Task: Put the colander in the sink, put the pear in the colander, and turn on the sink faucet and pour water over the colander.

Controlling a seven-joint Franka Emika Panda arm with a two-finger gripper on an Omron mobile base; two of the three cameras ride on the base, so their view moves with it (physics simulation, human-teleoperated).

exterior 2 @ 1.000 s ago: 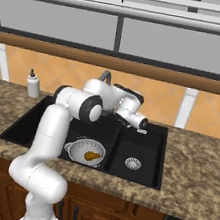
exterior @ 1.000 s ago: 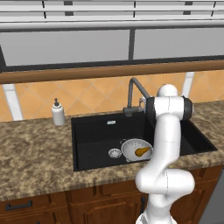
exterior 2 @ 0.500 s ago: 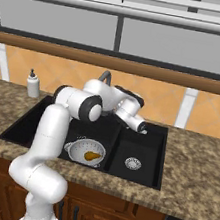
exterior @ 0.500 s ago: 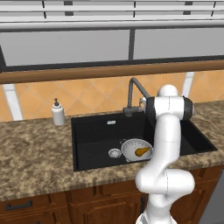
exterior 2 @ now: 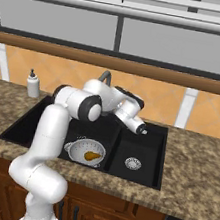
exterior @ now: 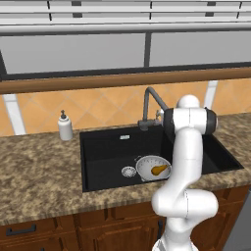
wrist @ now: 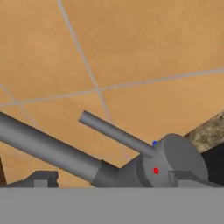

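The pear (exterior 2: pixel 91 155) is seated in the colander (exterior 2: pixel 85 151) under the faucet (exterior: pixel 149 100); the gripper (wrist: pixel 113 177) is held spread around its lever (wrist: pixel 116 133).

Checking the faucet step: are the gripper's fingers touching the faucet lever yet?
Cannot tell. In the hand view the gripper straddles the faucet base with the lever above its open fingertips, but no contact or gap shows plainly.
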